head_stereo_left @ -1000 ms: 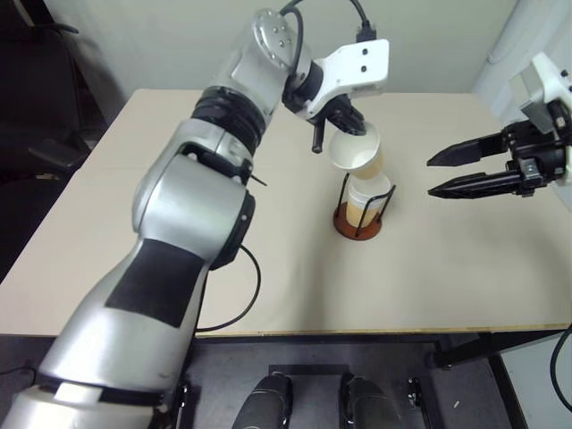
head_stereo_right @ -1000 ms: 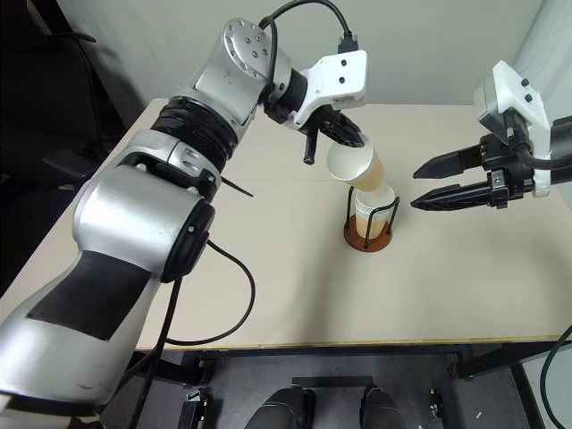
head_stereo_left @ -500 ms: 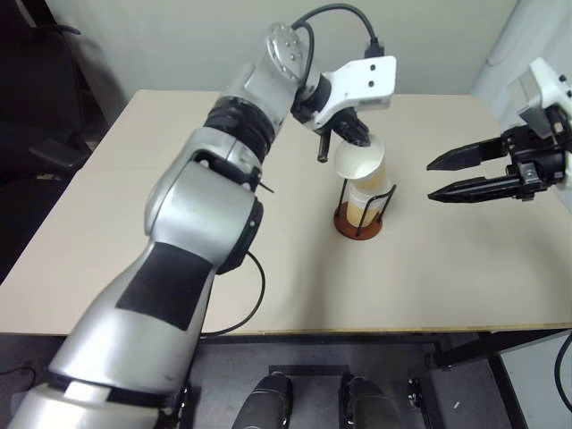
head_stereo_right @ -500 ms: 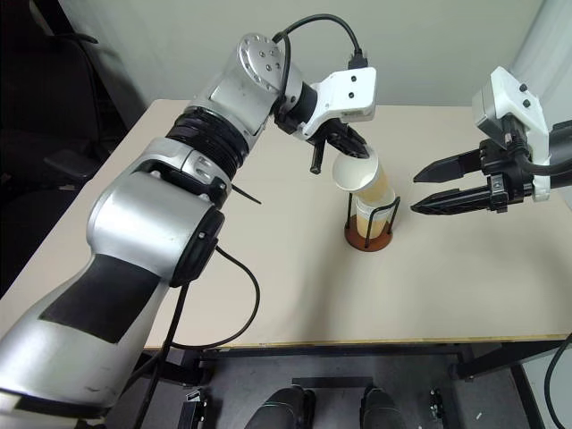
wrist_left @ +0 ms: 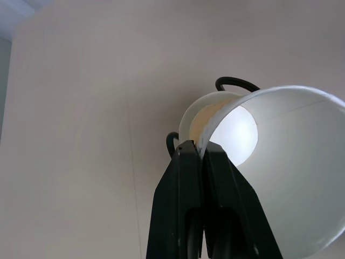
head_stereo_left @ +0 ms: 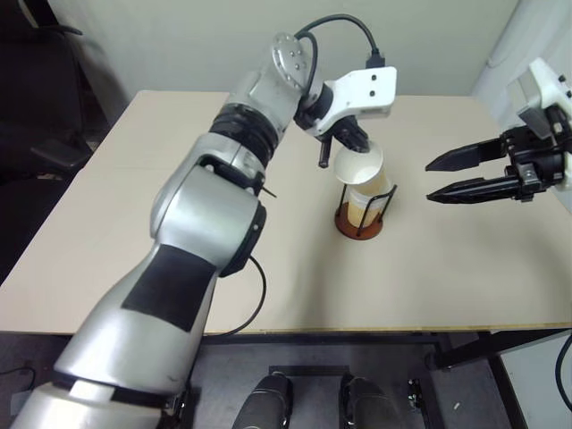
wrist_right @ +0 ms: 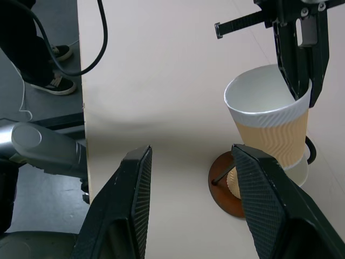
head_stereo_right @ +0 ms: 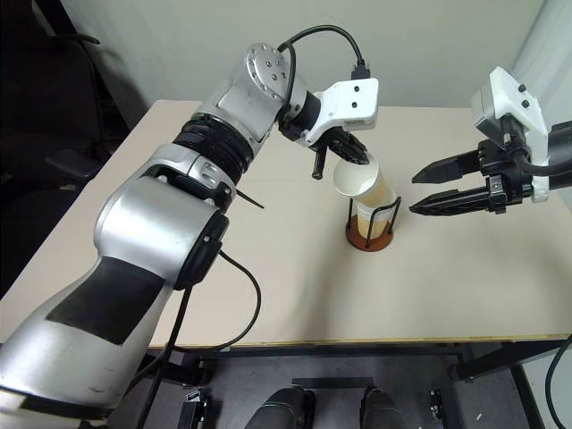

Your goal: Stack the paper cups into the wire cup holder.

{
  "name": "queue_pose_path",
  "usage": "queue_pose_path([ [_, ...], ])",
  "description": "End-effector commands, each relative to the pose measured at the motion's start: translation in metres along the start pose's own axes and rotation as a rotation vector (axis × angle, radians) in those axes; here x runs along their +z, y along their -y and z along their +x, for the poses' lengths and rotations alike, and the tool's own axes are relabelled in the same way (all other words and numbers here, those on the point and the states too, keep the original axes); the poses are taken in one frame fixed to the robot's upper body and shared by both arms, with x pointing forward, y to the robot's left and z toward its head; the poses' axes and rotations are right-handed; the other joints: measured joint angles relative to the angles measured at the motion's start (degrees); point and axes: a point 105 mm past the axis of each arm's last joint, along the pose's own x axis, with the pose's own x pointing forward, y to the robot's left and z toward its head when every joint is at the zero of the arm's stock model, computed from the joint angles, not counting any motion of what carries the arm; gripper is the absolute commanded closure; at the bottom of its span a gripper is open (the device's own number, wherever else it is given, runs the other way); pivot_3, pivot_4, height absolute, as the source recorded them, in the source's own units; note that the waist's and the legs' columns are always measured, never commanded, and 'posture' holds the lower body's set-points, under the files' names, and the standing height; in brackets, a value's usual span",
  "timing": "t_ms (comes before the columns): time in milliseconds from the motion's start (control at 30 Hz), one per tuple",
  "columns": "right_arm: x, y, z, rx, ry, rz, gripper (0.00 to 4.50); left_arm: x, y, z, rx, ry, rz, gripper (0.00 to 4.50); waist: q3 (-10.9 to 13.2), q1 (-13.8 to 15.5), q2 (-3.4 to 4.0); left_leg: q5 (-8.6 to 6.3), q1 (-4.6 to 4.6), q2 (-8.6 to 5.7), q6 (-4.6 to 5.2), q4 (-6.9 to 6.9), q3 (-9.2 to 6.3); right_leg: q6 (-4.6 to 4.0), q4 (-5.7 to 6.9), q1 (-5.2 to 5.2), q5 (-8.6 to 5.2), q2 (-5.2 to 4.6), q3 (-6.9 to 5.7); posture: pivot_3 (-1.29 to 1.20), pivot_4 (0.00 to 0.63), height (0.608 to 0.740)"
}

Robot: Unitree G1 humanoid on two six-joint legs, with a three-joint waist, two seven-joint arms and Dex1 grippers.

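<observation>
Standing on a bare beige table, the wire cup holder.

Ribbed paper cup, matt table

left gripper pinches the rim of a tilted paper cup, its bottom sitting in the cup already in the wire cup holder near the middle of the table; right gripper hangs just off to the right, fingers parted, holding nothing
</observation>
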Motion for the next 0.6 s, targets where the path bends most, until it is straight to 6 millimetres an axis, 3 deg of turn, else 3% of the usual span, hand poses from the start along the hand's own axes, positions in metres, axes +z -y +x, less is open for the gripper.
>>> queue_pose_path([
  [33,0.01,-0.002,-0.012,-0.039,0.013,-0.039,2.17,0.006,-0.002,-0.001,0.005,0.009,0.014,4.45,0.0,0.0,0.0,0.0,0.0,0.0,0.0,0.0,0.02,0.0,0.0,0.0,0.0,0.02,-0.02,0.0,0.15,0.74],
  [267,0.007,-0.003,-0.012,-0.031,0.0,-0.027,2.17,0.0,0.002,0.006,-0.005,-0.034,0.031,4.45,0.0,0.0,0.0,-0.01,0.0,-0.01,0.01,0.0,0.03,0.01,-0.02,0.0,0.0,0.01,-0.01,0.0,0.15,0.74],
  [300,0.007,-0.004,-0.012,-0.031,-0.001,-0.025,2.17,-0.001,0.002,0.007,-0.002,-0.044,0.035,4.28,0.0,0.0,0.0,-0.01,0.0,-0.01,0.01,0.0,0.03,0.01,-0.02,0.0,0.0,0.01,0.0,0.0,0.15,0.74],
  [400,0.007,-0.005,-0.012,-0.032,-0.005,-0.02,2.17,-0.004,0.0,0.008,0.021,-0.069,0.046,3.58,0.0,0.0,0.0,-0.01,0.0,0.0,0.01,-0.01,0.03,0.01,-0.01,0.0,0.0,0.02,0.0,0.0,0.15,0.74],
  [600,0.006,-0.006,-0.013,-0.032,-0.01,-0.014,2.17,0.0,-0.011,0.009,0.123,-0.077,0.07,1.34,0.0,0.0,0.0,-0.01,0.0,-0.01,0.02,0.0,0.04,0.03,-0.03,0.01,0.01,0.01,0.0,0.0,0.15,0.74],
])
